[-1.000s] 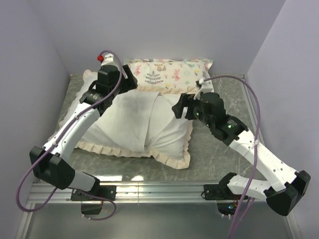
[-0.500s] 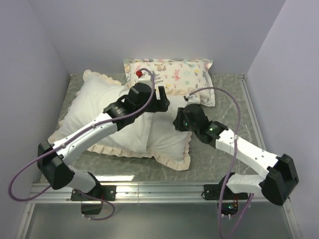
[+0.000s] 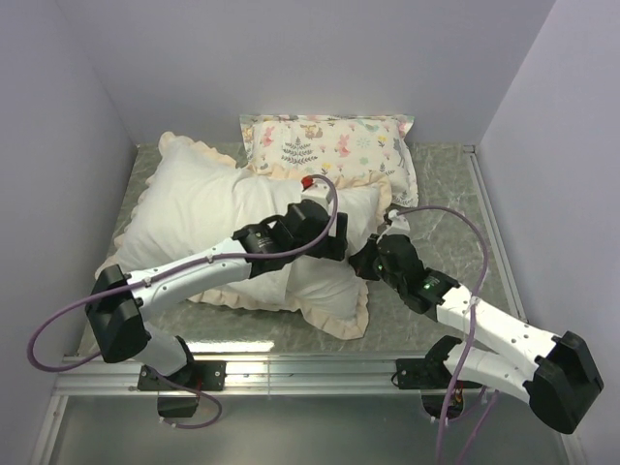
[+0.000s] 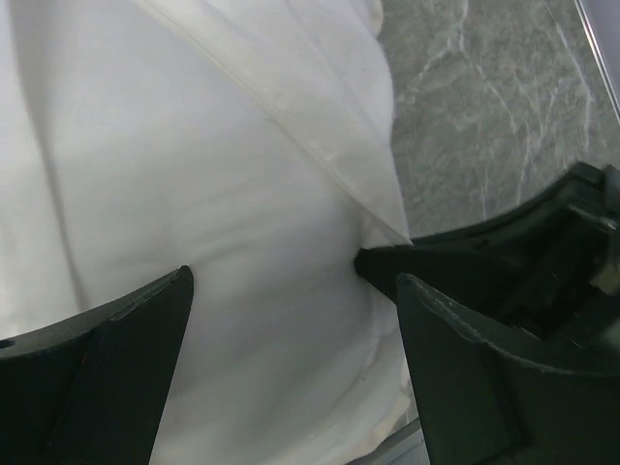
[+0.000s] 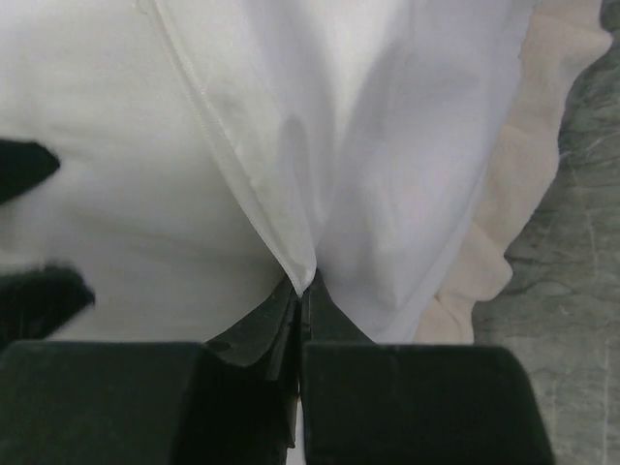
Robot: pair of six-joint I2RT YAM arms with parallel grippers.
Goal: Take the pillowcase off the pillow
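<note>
The pillowcase [image 3: 194,208] lies cream face up across the left and middle of the tabletop [image 3: 436,184], its frill [image 3: 339,315] spread along the near edge. Its far right corner touches the small printed pillow [image 3: 329,145]. The pillow itself is inside, and you can judge it only from how plump the case sits. The whiter cloth to the right of the hem [image 5: 232,174] may be the pillow, but you cannot tell.

Your right claw [image 5: 298,291] is pinched tight on a fold of the case, just where that hem runs down to the fingertips, at the near right part of the case. Your left claw [image 4: 293,281] hangs over the white cloth just left of that pinch, with its jaws spread wide and nothing between them. From above you cannot tell whether its tips touch the fabric.

Expect the case to be light, limp and a little slick. It will stretch and bunch up before it slides, and a thin pinch like this one could slip out under a hard pull. The filling looks soft and bulky, so it will squash and drag along with the cover. Take the case by the hem or a doubled fold, not by a single layer. With the free claw, take or pin the stuffing through the opening, well clear of the frill, so that cover and filling can part.
</note>
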